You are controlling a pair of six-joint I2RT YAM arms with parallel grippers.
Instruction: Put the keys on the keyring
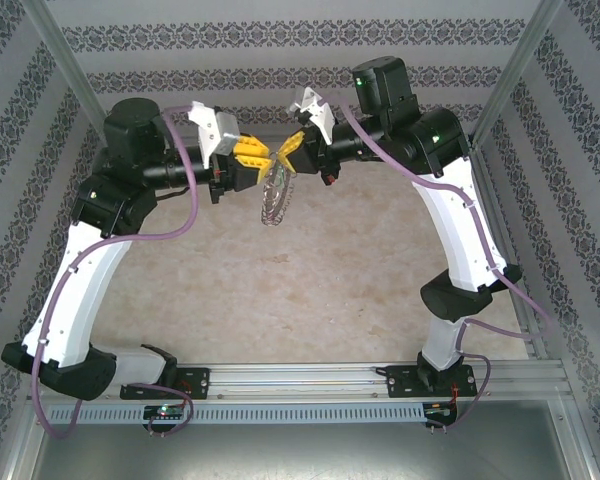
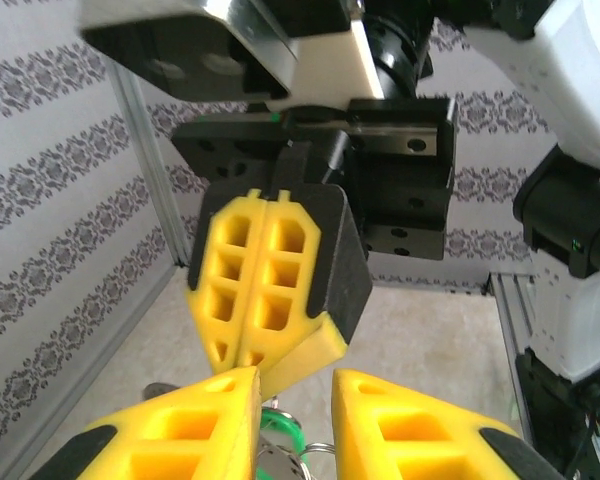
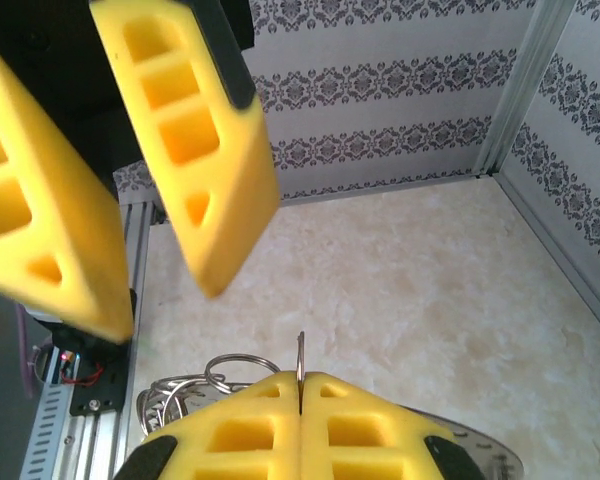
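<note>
Top external view: right tool (image 1: 292,150) is clamping the large fringed dark-grey metal keyring (image 1: 277,197), dangling above the marbled beige desk (image 1: 310,290); left tool (image 2: 295,385) is standing slightly open at the tiny green-headed key (image 2: 278,428).

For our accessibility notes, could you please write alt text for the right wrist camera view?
The right gripper, yellow jaws shut, pinches a flat grey metal keyring seen edge-on, its thin rim sticking up between them and small silvery rings bunched beside it. At upper left the left gripper hangs with yellow jaws apart, above a beige marbled table.
</note>
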